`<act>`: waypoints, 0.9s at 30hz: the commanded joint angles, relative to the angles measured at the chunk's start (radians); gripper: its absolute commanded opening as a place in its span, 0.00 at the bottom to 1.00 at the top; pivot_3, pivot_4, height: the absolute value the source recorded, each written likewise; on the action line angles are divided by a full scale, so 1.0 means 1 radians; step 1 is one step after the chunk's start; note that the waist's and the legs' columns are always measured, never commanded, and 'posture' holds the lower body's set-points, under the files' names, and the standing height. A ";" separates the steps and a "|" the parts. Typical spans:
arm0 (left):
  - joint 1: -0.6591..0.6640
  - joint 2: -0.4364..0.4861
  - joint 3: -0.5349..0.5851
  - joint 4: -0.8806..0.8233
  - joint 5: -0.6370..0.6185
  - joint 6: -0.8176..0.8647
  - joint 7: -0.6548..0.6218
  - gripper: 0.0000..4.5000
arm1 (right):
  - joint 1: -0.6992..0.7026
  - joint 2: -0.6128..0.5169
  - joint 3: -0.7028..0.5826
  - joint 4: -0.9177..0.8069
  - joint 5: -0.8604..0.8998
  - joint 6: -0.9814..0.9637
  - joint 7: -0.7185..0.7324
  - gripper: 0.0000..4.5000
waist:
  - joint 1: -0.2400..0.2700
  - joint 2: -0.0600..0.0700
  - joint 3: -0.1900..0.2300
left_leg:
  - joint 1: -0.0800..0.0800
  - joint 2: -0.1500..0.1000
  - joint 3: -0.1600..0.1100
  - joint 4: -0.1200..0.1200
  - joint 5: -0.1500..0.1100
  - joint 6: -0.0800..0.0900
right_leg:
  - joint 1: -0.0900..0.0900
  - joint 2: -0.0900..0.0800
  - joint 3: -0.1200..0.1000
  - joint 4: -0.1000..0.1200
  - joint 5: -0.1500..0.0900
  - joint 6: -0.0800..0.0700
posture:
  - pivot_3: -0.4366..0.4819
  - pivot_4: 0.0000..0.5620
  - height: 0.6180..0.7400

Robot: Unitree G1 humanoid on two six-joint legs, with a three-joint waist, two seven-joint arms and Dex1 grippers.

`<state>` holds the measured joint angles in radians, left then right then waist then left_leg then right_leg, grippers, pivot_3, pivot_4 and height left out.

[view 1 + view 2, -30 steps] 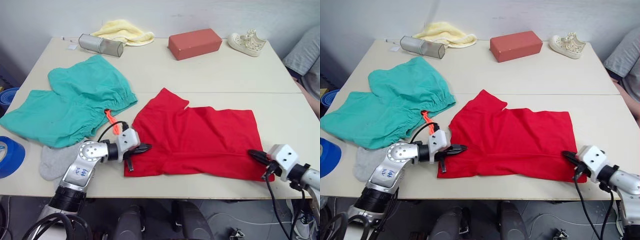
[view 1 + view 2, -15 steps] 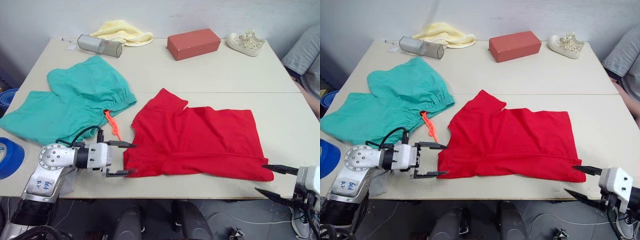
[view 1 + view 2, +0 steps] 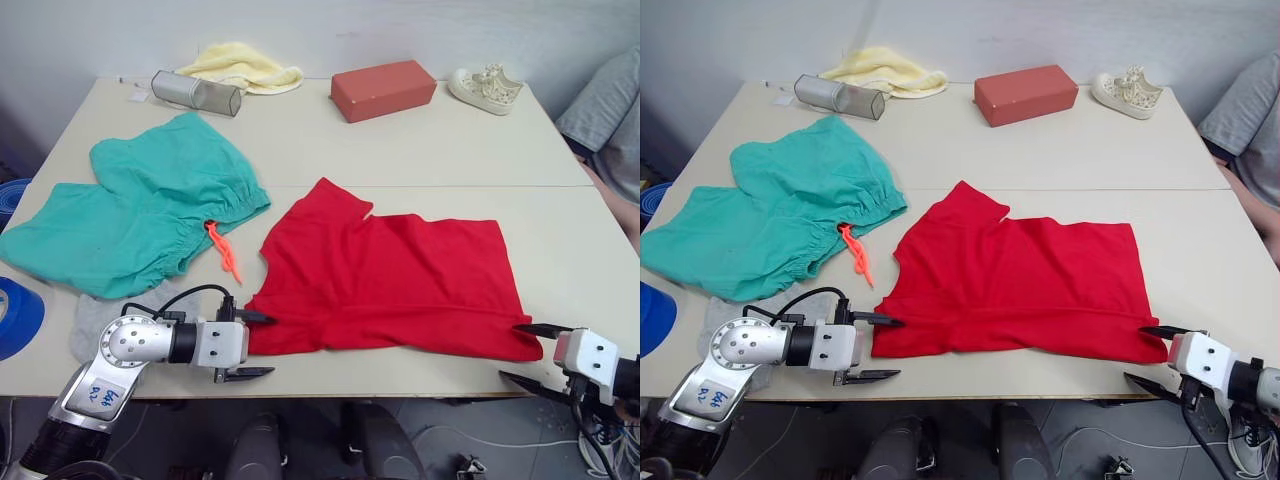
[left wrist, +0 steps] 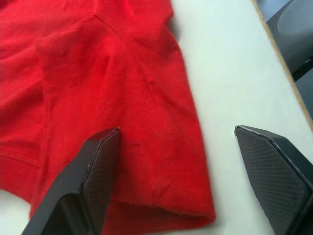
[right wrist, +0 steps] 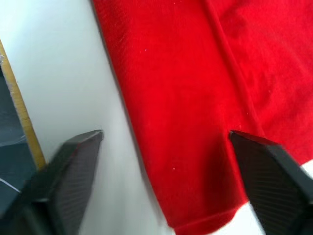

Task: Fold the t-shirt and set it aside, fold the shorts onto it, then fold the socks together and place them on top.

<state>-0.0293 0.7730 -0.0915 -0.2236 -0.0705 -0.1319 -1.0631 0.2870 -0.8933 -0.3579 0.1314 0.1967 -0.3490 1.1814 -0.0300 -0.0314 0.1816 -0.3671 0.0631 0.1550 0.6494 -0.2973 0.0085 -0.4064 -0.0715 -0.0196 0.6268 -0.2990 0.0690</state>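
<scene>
The red t-shirt [image 3: 390, 275] lies folded in half across the near middle of the table, its folded edge toward me. My left gripper [image 3: 262, 345] is open at the shirt's near left corner [image 4: 146, 122], one finger [image 4: 93, 181] over the cloth and the other over bare table. At the shirt's near right corner [image 5: 195, 122] my right gripper [image 3: 512, 352] is open by the table's front edge. Spread flat at the left are the teal shorts [image 3: 130, 210], their orange drawstring [image 3: 225, 250] trailing out. The grey socks [image 3: 95, 320] lie below the shorts, partly hidden by my left arm.
Along the back edge are a pale yellow cloth [image 3: 245, 65], a silver cylinder case [image 3: 198, 92], a red-brown block [image 3: 383, 88] and a white sneaker [image 3: 487, 87]. A blue tape roll [image 3: 18, 315] sits at the near left. A person's grey sleeve [image 3: 610, 110] shows at the right.
Both grippers were shut at the shirt's near corners, then opened and drew back toward the table's front edge. The left one swung out left and has come back to the corner.
</scene>
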 commanded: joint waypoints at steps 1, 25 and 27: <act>0.006 0.002 -0.015 0.026 0.063 0.016 0.052 0.74 | -0.005 -0.021 0.017 0.044 -0.043 -0.030 -0.030 0.66 | 0.001 0.000 -0.002 | 0.000 0.000 0.000 0.000 0.000 0.000 | 0.000 0.000 0.000 0.000 0.000 0.000 | 0.48 0.27 1.00; 0.135 0.151 -0.030 -0.170 -0.093 0.255 -0.053 0.00 | 0.168 -0.078 -0.026 0.045 0.029 -0.160 0.014 0.00 | -0.001 0.012 -0.013 | 0.015 0.000 -0.001 -0.011 -0.005 -0.004 | 0.014 -0.001 -0.001 -0.004 -0.012 -0.009 | 0.48 0.27 1.00; 0.177 0.163 -0.013 -0.220 -0.110 0.281 -0.043 0.00 | 0.182 -0.082 -0.035 0.052 0.029 -0.168 0.015 0.00 | 0.000 0.012 -0.013 | 0.015 0.000 -0.001 -0.013 -0.005 -0.004 | 0.013 -0.001 -0.001 -0.004 -0.012 -0.009 | 0.48 0.27 1.00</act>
<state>0.1170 0.9186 -0.1150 -0.4049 -0.1675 0.1226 -1.0939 0.4481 -0.9545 -0.3615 0.1672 0.2263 -0.5138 1.1897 -0.0302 -0.0197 0.1690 -0.3521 0.0635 0.1545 0.6362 -0.3025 0.0043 -0.3937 -0.0723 -0.0205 0.6222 -0.3113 0.0604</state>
